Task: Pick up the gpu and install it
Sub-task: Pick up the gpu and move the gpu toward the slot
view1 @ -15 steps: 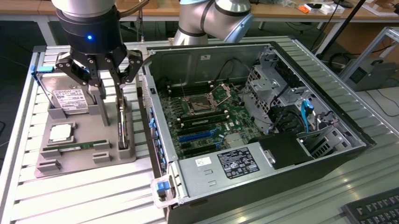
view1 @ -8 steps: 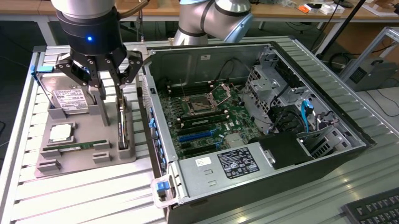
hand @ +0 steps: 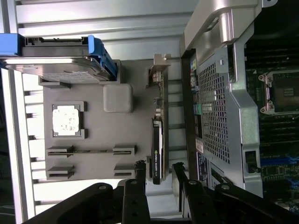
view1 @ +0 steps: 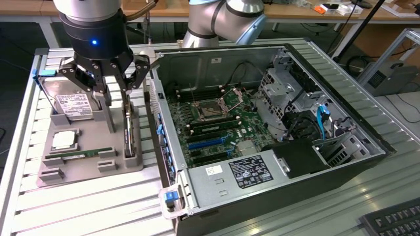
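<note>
Wrist view: slim dark gpu [hand: 158, 149], edge-on

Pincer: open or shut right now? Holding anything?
Pincer: open, holding nothing; its fingers stand on either side of the graphics card, which stands on edge in the grey holder.

In the exterior view we stand off the arm, high up, looking down at a slant across the table [view1: 85, 206], far enough back to take in the whole computer case [view1: 196, 61] and the grey tray [view1: 85, 169] at the exterior view's left. The wrist view looks straight down from close above, past the gripper [hand: 159, 165]. Both share the grey tray and, it seems, the computer case's side wall.
</note>
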You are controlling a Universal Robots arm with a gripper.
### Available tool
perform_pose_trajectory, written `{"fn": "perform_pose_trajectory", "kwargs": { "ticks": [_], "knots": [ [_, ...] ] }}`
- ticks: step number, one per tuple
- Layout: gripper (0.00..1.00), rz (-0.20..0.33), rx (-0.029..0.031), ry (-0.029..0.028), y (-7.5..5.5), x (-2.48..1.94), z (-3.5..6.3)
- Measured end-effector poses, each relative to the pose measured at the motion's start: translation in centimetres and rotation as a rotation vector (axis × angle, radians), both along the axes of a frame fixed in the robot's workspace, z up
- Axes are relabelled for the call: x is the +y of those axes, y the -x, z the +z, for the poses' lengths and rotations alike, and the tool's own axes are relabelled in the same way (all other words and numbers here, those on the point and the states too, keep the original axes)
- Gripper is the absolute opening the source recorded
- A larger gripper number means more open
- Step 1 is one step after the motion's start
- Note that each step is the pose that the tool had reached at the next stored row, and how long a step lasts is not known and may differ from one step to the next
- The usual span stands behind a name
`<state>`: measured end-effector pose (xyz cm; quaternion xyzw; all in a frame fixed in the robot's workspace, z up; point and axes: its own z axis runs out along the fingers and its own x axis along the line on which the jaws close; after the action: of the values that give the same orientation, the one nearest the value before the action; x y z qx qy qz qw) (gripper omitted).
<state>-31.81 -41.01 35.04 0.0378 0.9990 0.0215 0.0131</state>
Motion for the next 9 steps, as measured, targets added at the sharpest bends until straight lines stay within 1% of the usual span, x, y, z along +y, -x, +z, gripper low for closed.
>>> {"fn": "perform_pose_trajectory", "kwargs": {
  "ticks": [9],
  "knots": [
    [0.36,0.0,0.0,0.0,0.04,-0.01,-0.18]
  ]
}}
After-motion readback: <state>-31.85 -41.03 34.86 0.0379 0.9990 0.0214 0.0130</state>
